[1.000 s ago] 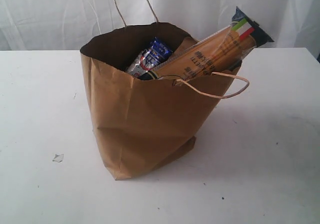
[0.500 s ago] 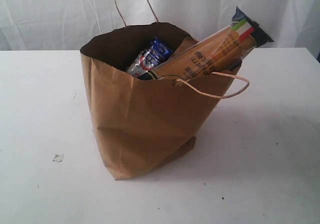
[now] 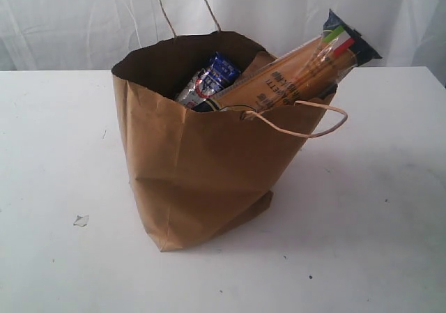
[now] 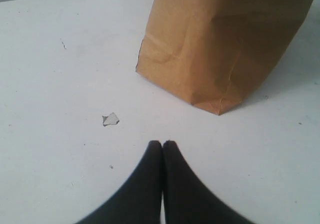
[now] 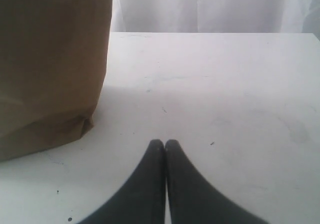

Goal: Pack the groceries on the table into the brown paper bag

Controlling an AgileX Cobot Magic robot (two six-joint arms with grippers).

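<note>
The brown paper bag [image 3: 209, 166] stands upright in the middle of the white table [image 3: 56, 153]. A long spaghetti pack [image 3: 300, 72] leans out of its mouth toward the right, and a small blue-white carton [image 3: 209, 81] shows inside beside it. Other groceries are hidden in the bag. Neither arm appears in the exterior view. My left gripper [image 4: 162, 143] is shut and empty over bare table, short of the bag's [image 4: 220, 44] bottom corner. My right gripper [image 5: 164, 142] is shut and empty too, with the bag [image 5: 50, 69] off to one side of it.
A small scrap of torn paper [image 3: 81, 220] lies on the table left of the bag, also seen as the scrap [image 4: 110, 118] near my left gripper. A white curtain [image 3: 70, 20] hangs behind the table's far edge. One bag handle [image 3: 306, 121] droops over the right side.
</note>
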